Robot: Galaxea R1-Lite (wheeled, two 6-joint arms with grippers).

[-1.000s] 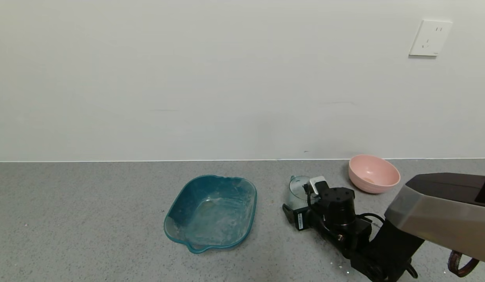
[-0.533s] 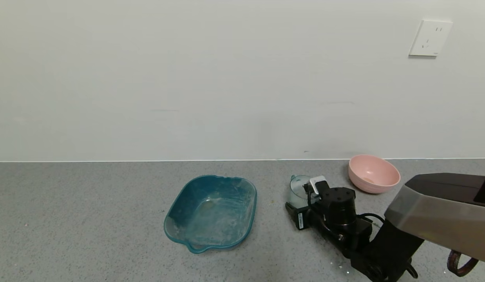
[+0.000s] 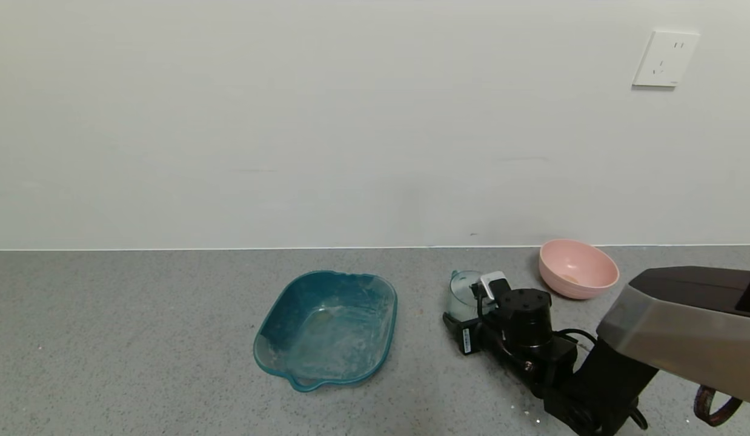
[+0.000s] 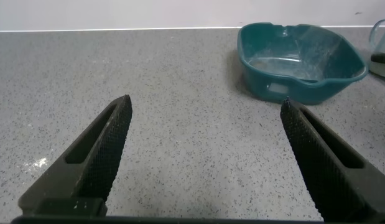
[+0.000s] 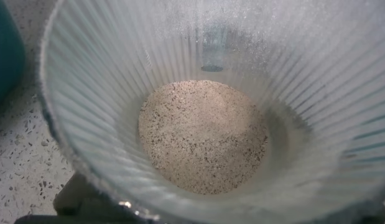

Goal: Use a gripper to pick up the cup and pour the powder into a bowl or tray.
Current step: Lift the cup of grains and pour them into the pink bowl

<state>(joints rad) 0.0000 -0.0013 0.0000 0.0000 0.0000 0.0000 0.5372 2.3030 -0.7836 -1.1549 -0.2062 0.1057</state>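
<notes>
You won't find any readable text, brand, no. or sign in these views. The right gripper (image 3: 472, 312) carries a small white label (image 3: 466, 341) w/ dark print on its side, but the print is too small to make out; the wall socket (image 3: 665, 59) shows only its slots, no lettering you can read.

Your grey speckled bench (image 3: 139, 339) carries the teal tray (image 3: 326, 327) at centre, the ribbed cup (image 3: 461, 295) at 3 o'clock, and the pink bowl (image 3: 578, 268) at 2 o'clock.
</notes>
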